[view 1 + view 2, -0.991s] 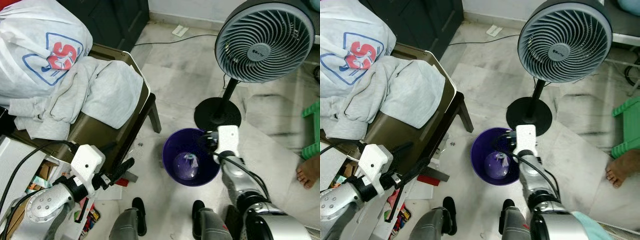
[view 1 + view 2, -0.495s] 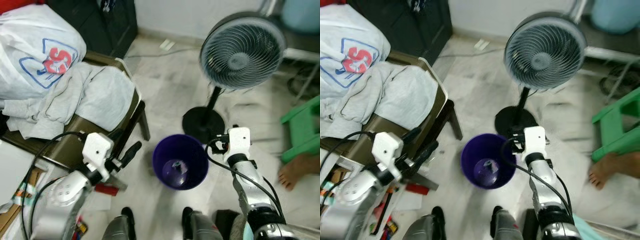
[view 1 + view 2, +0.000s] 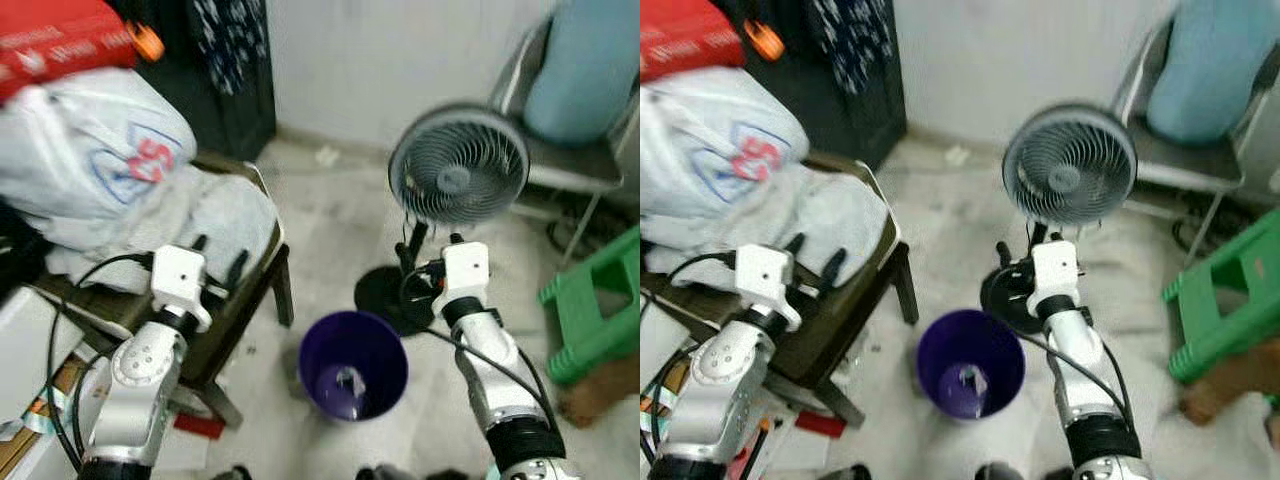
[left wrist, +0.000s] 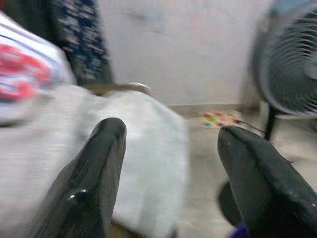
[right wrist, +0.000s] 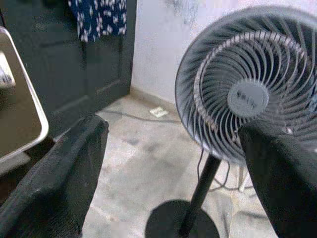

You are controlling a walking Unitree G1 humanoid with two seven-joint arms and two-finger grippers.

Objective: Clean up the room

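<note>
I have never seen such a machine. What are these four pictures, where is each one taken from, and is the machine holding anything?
This is a walking humanoid robot with two silver arms, each ending in a pincer of two long black fingers. Two pictures come from cameras in its head, looking forward and down. There the left pincer is over a chair piled with grey clothes and a white bag. The right pincer is raised in front of a standing fan. A purple bin stands on the floor between the arms, with something small inside. A green stool is to the right.

The other two pictures come from wrist cameras that look along each pincer's fingers. Both pincers are open and hold nothing.
</note>
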